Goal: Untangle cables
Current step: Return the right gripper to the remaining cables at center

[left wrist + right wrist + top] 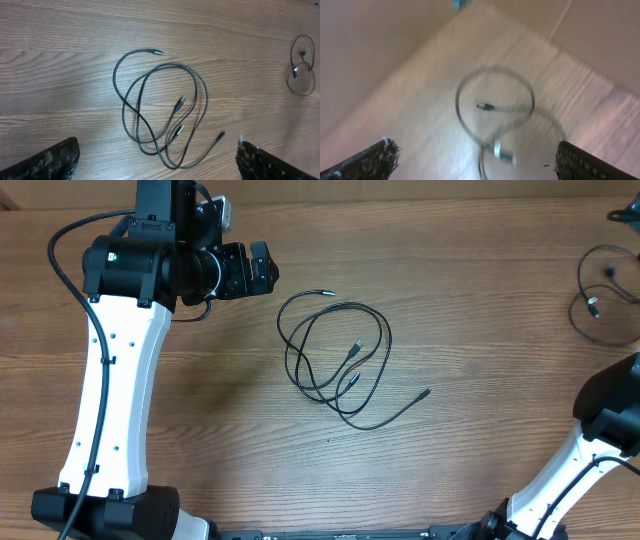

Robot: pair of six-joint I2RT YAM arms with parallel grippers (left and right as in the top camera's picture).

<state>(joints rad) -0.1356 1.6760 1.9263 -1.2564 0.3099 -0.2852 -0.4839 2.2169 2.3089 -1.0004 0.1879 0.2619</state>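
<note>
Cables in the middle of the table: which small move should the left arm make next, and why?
Probably lower the open left tool toward the plug on the strand that sticks out of the cables. That end lies clear of the crossing loops, and nothing is held yet, so it looks easiest to grasp.

Left arm (115, 380) is stretching forward, left gripper (262, 268) gaping wide. Right arm (610, 420) is moving, right gripper (475, 160) gaping equally wide.

Wood-grain table (480, 470); perhaps a small blue object (459, 4) beyond.
</note>
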